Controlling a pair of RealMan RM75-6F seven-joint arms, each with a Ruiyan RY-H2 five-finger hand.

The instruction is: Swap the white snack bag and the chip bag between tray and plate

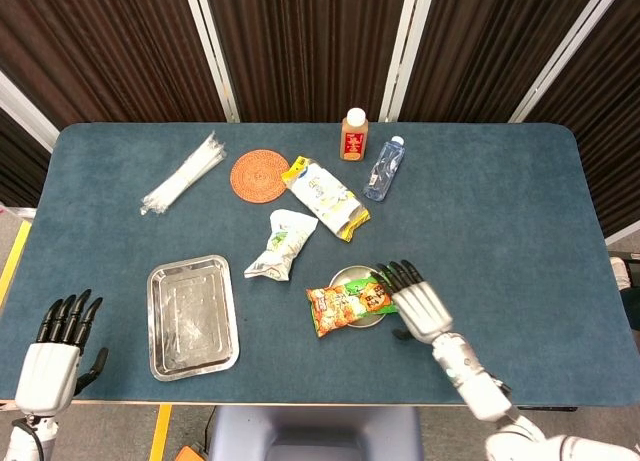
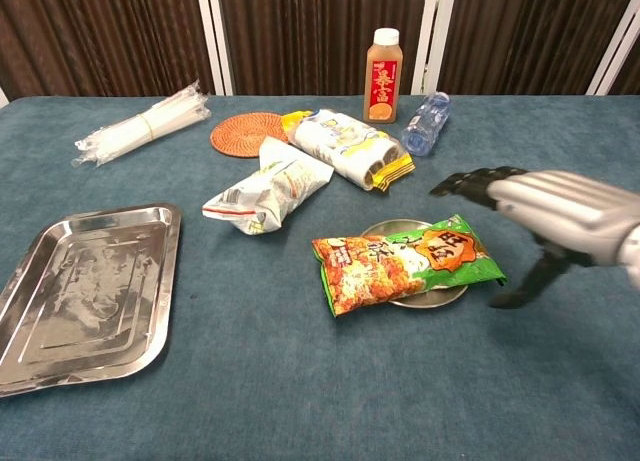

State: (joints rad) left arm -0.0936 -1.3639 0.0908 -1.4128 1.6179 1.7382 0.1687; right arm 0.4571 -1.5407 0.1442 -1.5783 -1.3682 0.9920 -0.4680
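Observation:
The white snack bag (image 1: 282, 243) (image 2: 268, 193) lies on the blue cloth between the steel tray (image 1: 192, 316) (image 2: 90, 291) and the small metal plate (image 1: 347, 273) (image 2: 435, 298). Nothing lies in the tray. The orange and green chip bag (image 1: 352, 299) (image 2: 405, 261) rests across the plate. My right hand (image 1: 418, 299) (image 2: 560, 216) hovers at the chip bag's right end, fingers stretched over it and thumb low beside it, holding nothing. My left hand (image 1: 60, 346) hangs over the table's front left corner, fingers straight and apart, and it does not show in the chest view.
At the back lie an orange woven coaster (image 1: 259, 173), a yellow and white snack pack (image 1: 325, 196), a juice bottle (image 1: 354, 135), a water bottle on its side (image 1: 384, 167) and a bundle of clear straws (image 1: 185, 173).

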